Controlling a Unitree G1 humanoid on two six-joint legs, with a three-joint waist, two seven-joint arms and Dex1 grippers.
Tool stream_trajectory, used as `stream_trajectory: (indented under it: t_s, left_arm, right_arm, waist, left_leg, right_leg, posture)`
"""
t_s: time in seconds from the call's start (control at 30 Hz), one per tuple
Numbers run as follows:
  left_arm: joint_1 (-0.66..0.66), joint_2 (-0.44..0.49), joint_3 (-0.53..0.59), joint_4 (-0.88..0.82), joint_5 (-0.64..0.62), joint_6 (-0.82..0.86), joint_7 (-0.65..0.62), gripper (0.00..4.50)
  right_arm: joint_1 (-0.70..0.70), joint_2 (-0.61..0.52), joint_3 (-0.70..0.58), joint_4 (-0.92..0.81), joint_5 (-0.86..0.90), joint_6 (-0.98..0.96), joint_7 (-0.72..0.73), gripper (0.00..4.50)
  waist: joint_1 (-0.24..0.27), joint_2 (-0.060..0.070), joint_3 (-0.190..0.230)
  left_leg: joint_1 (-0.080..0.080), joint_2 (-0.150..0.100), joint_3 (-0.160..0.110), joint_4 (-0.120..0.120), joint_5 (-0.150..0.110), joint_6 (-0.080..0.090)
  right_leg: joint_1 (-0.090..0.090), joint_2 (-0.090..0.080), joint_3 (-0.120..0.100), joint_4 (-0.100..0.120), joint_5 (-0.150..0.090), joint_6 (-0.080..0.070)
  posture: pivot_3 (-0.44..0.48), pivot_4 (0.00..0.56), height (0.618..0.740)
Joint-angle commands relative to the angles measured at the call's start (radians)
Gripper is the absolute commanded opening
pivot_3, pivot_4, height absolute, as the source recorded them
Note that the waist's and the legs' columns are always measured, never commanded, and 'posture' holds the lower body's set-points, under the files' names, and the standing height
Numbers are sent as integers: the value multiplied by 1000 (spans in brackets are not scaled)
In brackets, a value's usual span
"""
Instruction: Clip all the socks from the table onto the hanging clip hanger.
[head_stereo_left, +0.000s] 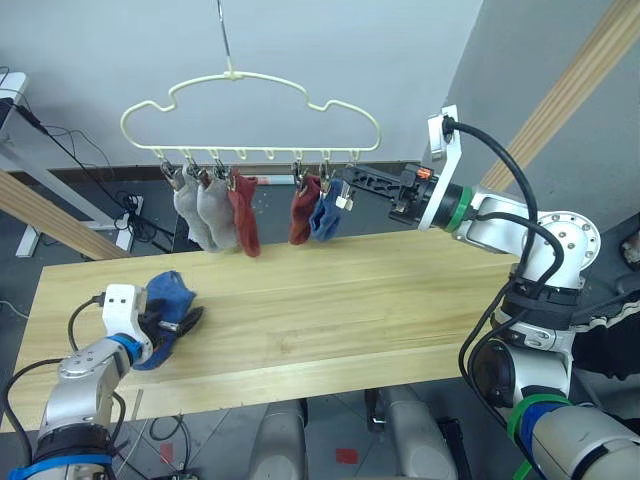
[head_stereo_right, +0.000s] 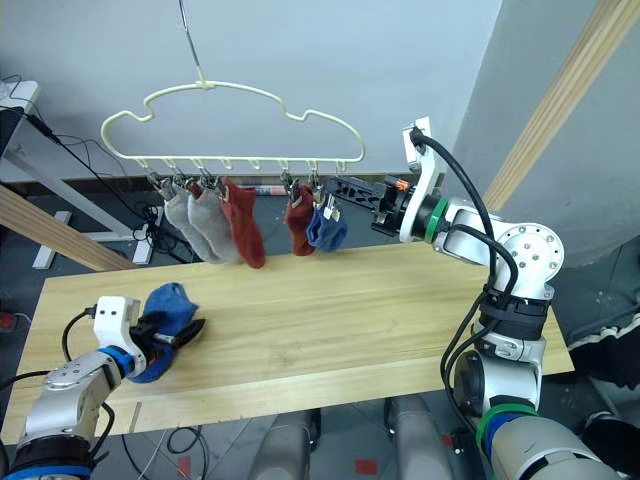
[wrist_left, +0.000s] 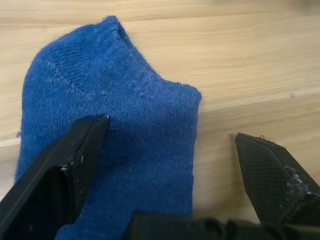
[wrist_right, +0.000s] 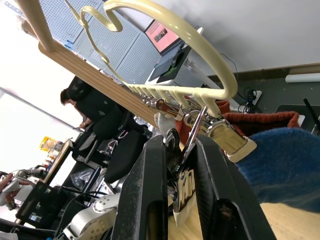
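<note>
The pale-yellow clip hanger hangs above the far edge of the table. Two grey socks, two rust-red socks and a blue sock hang from its clips. Another blue sock lies flat near the table's left end. My left gripper is open low over it; in the left wrist view one finger rests on the sock, the other over bare wood. My right gripper is raised at the hanger's right end, shut on a metal clip beside the hanging blue sock.
Slanted wooden beams stand at the left and the right of the table. Cables and a metal frame lie on the floor behind the table's left end. A person sits far in the background.
</note>
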Motion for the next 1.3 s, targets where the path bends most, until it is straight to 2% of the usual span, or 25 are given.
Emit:
stream_trajectory:
  t_s: [0.03, 0.27, 0.3, 0.43, 0.7, 0.8, 0.93, 1.1, 1.3]
  left_arm:
    - [8, 7, 8, 35, 7, 36, -1, 4500]
    - [-5, 34, -30, 78, 74, -10, -11, 4500]
    - [-6, 36, -33, 82, 85, -18, -4, 4318]
    - [-1, 39, -44, 76, 110, -55, 1, 3365]
    - [18, 33, -43, 14, 107, -71, 0, 874]
    - [37, 35, -44, -31, 106, -77, -13, 95]
    - [87, 23, -27, -226, 36, 0, -50, 16]
    - [165, 8, -13, -606, -137, 100, -131, 16]
    - [136, -17, -74, -876, -233, 102, -173, 16]
  right_arm:
    - [-24, 1, 1, -28, 44, -19, -6, 348]
    - [-23, -8, 14, -24, 65, -32, -20, 348]
    - [-23, -11, 18, -24, 63, -37, -19, 348]
    - [-19, -15, 24, -22, 61, -50, -19, 348]
    - [-12, -25, 41, -13, 50, -78, -18, 348]
    - [-8, -28, 51, -10, 39, -91, -14, 348]
    - [-4, -27, 65, 6, 36, -104, -14, 348]
    - [-11, -27, 65, 50, 39, -101, -30, 348]
    - [-43, 3, 25, 121, 73, -56, -139, 348]
  waist:
    - [0, 0, 0]
    - [0, 0, 0]
    - [0, 0, 0]
    - [0, 0, 0]
    - [0, 0, 0]
    - [0, 0, 0]
    - [0, -1, 5]
    - [3, -4, 17]
    - [3, -4, 19]
  left_leg:
    - [0, 0, 0, 0, 0, 0]
    - [4, 5, 1, 0, 0, 0]
    - [4, 5, 1, 0, 0, 0]
    - [6, 5, 3, 0, 0, 0]
    - [6, 6, 5, 0, 0, 0]
    - [6, 6, 5, 0, 0, 0]
    - [6, 6, 7, 0, 0, 0]
    - [5, 6, 10, 0, 0, 0]
    - [6, 5, 17, 0, 0, -1]
  right_leg:
    - [0, 0, 0, 0, 0, 0]
    - [0, 4, 1, 3, 0, 0]
    - [0, 5, 1, 4, 0, 0]
    - [-1, 5, 2, 7, -1, -1]
    - [-1, 5, 4, 8, -1, -1]
    - [-1, 4, 4, 7, 0, -1]
    - [-2, 4, 7, 7, 0, -1]
    - [-3, 4, 14, 7, 0, -1]
    - [-4, 4, 19, 7, 0, 0]
  posture:
    - [2, 376, 740]
    - [5, 372, 740]
    - [6, 370, 740]
    - [4, 372, 740]
    - [7, 379, 740]
    - [15, 382, 740]
    - [23, 392, 740]
    - [28, 399, 740]
    - [21, 400, 740]
